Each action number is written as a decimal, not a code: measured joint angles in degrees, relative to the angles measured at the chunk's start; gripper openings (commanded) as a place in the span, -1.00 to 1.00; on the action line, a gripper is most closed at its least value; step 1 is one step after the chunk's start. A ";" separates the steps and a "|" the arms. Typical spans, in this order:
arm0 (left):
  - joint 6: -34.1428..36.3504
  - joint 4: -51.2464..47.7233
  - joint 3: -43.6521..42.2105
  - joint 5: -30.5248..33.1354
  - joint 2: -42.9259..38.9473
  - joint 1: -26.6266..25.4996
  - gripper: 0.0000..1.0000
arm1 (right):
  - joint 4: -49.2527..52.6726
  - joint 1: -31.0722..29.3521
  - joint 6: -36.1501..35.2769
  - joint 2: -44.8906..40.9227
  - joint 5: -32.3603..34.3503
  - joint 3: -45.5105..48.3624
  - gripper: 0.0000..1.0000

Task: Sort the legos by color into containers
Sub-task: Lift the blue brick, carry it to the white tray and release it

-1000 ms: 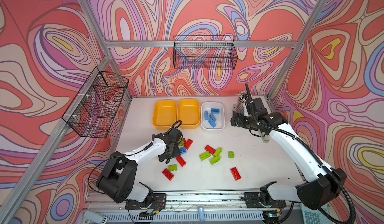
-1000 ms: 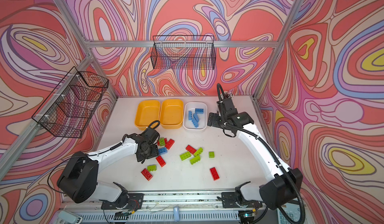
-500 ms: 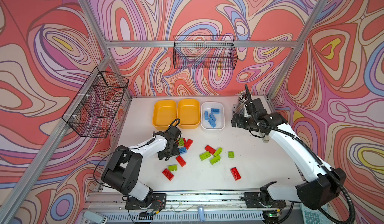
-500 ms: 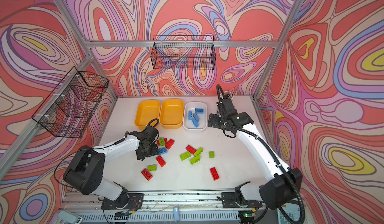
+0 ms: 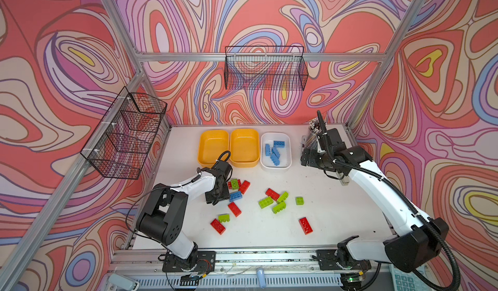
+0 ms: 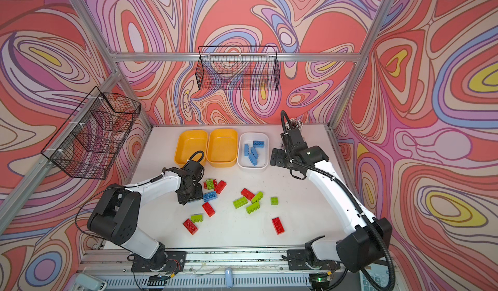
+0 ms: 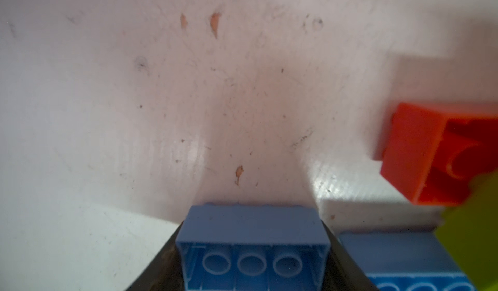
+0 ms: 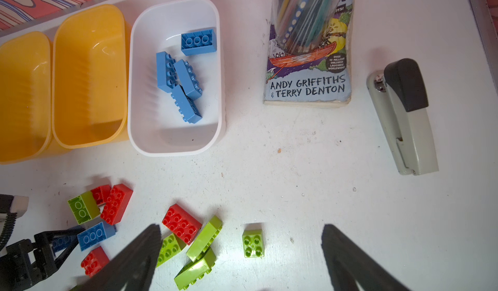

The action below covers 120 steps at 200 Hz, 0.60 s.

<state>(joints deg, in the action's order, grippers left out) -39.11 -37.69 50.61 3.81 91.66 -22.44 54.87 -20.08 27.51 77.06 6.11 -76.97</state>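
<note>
Narrowed since a second ago, the left end effector grips a blue lego by its end faces, low over the bench beside the red and green legos, judged light, rigid and slick-walled; right end effector gapes wide near the white tub

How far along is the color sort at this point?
Done: four blue bricks lie in the white tub. In hand: left gripper clamps a fifth blue brick. Left: one loose blue brick, all red bricks and green bricks; both yellow tubs empty.
</note>
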 measured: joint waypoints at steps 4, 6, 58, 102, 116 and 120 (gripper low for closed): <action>0.00 -0.02 0.00 0.00 0.00 0.00 -0.05 | 0.00 0.00 0.02 0.00 0.04 0.00 0.97; 0.00 -0.02 0.02 0.00 0.00 0.00 -0.06 | 0.00 0.00 0.02 0.00 0.04 0.00 0.96; -0.07 0.15 0.09 -0.24 0.09 0.02 -0.16 | 0.04 0.00 0.02 0.02 0.13 0.00 0.96; -0.09 0.11 0.09 -0.33 0.07 0.04 -0.34 | 0.04 0.00 0.04 0.09 0.13 0.00 0.96; -0.09 0.04 0.13 -0.35 0.07 0.04 -0.38 | 0.04 0.00 0.04 0.13 0.13 0.00 0.96; -0.09 0.02 0.15 -0.39 0.07 0.04 -0.39 | 0.04 0.00 0.02 0.15 0.13 0.00 0.96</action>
<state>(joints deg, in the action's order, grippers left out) -39.20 -37.67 50.76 3.42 91.72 -22.39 54.92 -20.08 27.53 77.21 6.24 -76.97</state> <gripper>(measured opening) 0.661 0.982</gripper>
